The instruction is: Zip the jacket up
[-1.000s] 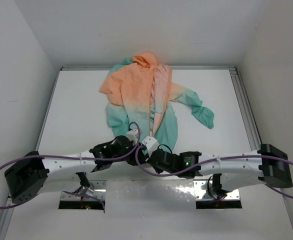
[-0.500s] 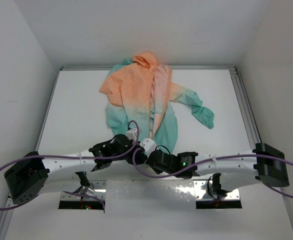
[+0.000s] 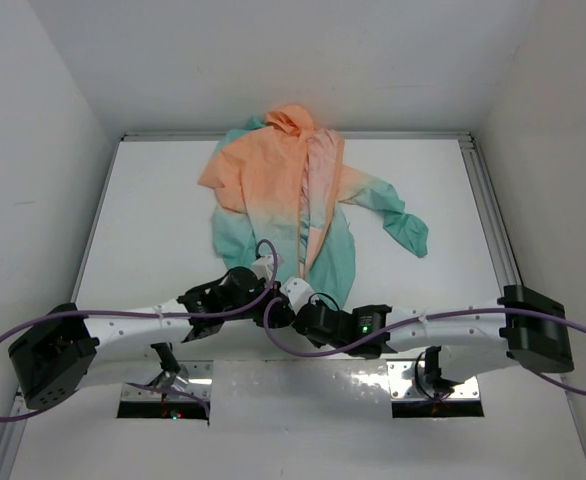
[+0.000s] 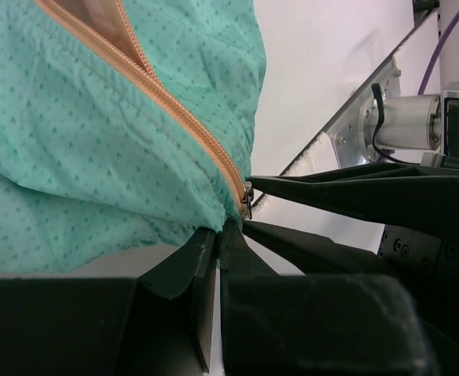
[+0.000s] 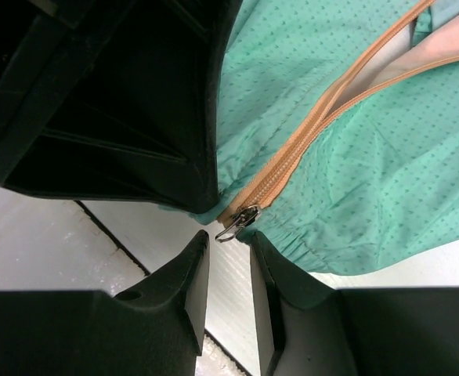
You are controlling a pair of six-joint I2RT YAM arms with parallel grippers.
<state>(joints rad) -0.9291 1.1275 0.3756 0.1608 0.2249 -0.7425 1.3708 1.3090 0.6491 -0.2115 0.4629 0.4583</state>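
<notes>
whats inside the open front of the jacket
Pale pink lining shows between the two orange zipper halves of the jacket. Nothing else is visible inside; the table beneath is covered.

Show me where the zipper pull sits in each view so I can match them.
Top external: not visible, covered at the jacket's near hem.
Left wrist: zipper pull at centre, at the zipper's lower end.
Right wrist: zipper pull at centre, just above the right gripper.
Shared landmark: the jacket's teal hem.
</notes>
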